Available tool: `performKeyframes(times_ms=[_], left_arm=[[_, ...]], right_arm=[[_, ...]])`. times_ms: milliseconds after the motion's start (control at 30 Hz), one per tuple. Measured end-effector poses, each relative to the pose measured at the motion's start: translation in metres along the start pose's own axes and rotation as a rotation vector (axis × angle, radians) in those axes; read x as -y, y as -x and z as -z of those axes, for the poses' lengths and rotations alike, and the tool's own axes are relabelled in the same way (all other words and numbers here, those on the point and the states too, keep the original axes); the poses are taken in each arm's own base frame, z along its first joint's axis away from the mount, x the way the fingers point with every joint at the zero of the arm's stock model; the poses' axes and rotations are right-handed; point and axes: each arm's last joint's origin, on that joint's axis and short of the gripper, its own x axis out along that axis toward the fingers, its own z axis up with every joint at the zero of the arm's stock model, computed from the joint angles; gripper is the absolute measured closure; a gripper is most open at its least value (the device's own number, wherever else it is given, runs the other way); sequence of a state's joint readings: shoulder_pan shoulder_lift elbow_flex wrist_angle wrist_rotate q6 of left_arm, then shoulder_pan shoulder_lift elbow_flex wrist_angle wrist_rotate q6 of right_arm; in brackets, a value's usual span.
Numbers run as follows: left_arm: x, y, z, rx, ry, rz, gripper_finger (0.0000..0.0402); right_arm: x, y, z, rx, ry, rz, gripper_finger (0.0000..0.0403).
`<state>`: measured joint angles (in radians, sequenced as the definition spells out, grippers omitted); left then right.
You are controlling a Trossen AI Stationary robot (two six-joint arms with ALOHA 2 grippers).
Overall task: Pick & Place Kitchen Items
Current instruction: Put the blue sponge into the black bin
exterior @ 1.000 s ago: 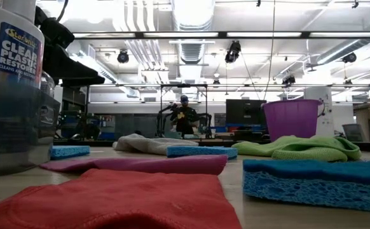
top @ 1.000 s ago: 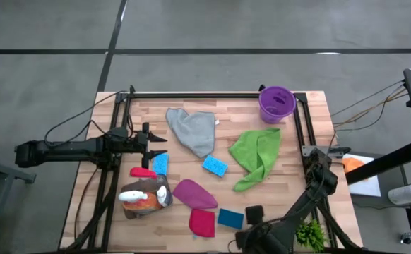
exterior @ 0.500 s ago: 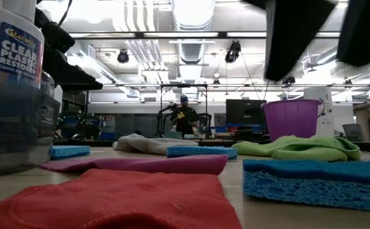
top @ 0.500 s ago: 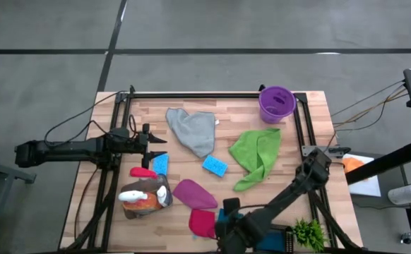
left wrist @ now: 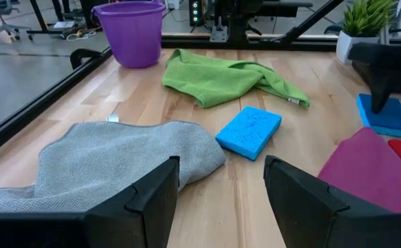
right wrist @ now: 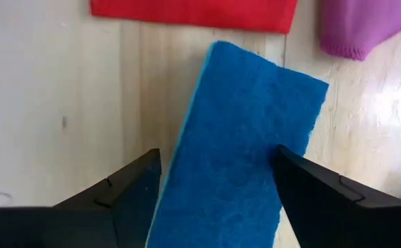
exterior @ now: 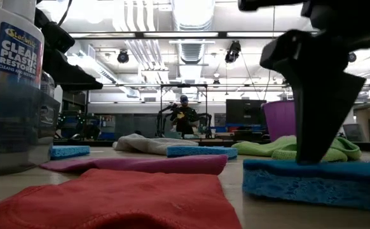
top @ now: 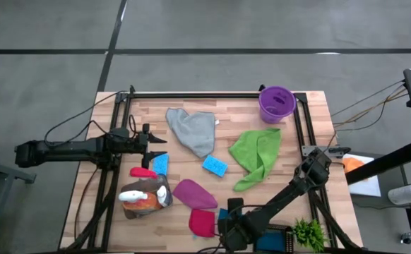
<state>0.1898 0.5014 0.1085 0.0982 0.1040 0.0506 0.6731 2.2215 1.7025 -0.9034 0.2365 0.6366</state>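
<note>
A blue sponge [right wrist: 242,131] lies flat on the table near its front edge, beside a red cloth [top: 202,223] and a magenta cloth [top: 193,192]. My right gripper [top: 229,217] is low over it and open, one finger on each long side [right wrist: 218,155]. In the low view one finger [exterior: 315,108] reaches down to the sponge's top [exterior: 299,181]. My left gripper [top: 159,146] is open and empty at the table's left, by the grey cloth [top: 195,129]. My right gripper comes from above, pointing down, its open fingers across the blue sponge, one beside each long side [right wrist: 180,172]. I cannot tell whether the fingers touch the sponge. The sponge lies flat on the table.
A green cloth [top: 257,155] lies at the right. Two more blue sponges [top: 215,166] [top: 161,164] lie mid-table. Spray bottles [top: 143,197] and a small red cloth [top: 143,171] are at the front left. A purple bucket [top: 277,103] stands at the far right and a plant [top: 308,233] at the near right corner.
My right gripper has gone toward the table's left edge along the front and come down over the blue sponge, so its fingers now stand at the sponge. The sponge has stayed where it was.
</note>
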Motion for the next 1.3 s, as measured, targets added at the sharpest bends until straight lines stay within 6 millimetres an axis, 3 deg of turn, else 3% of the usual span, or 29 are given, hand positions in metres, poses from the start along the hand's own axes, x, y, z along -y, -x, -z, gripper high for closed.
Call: performKeyframes(times_ms=[167, 400, 433, 633, 900, 1100, 1200, 1300], left_arm=[[0.000, 0.000, 0.000, 0.001, 0.000, 0.000, 0.0188], [0.000, 0.000, 0.000, 0.001, 0.000, 0.000, 0.0188], [0.000, 0.000, 0.000, 0.001, 0.000, 0.000, 0.0188], [0.000, 0.000, 0.000, 0.001, 0.000, 0.000, 0.0187], [0.000, 0.000, 0.000, -0.002, 0.000, -0.001, 0.0187], [0.000, 0.000, 0.001, -0.006, 0.001, 0.000, 0.0187], [0.000, 0.000, 0.001, -0.009, 0.001, 0.000, 0.0187], [0.000, 0.000, 0.002, -0.023, 0.002, 0.001, 0.0187]], right_arm=[[0.000, -0.009, 0.004, -0.014, -0.030, 0.022, 0.0203], [-0.002, -0.011, 0.007, -0.017, -0.028, 0.028, 0.0363], [-0.003, -0.010, 0.007, -0.019, -0.023, 0.030, 0.0372], [-0.006, 0.002, 0.004, 0.010, 0.014, 0.027, 0.0383], [-0.007, 0.060, 0.000, 0.203, 0.076, 0.020, 0.0384], [-0.019, 0.114, 0.005, 0.469, 0.200, -0.037, 0.0385], [-0.027, 0.128, 0.006, 0.638, 0.270, -0.088, 0.0385], [-0.030, 0.130, 0.009, 0.812, 0.338, -0.163, 0.0385]])
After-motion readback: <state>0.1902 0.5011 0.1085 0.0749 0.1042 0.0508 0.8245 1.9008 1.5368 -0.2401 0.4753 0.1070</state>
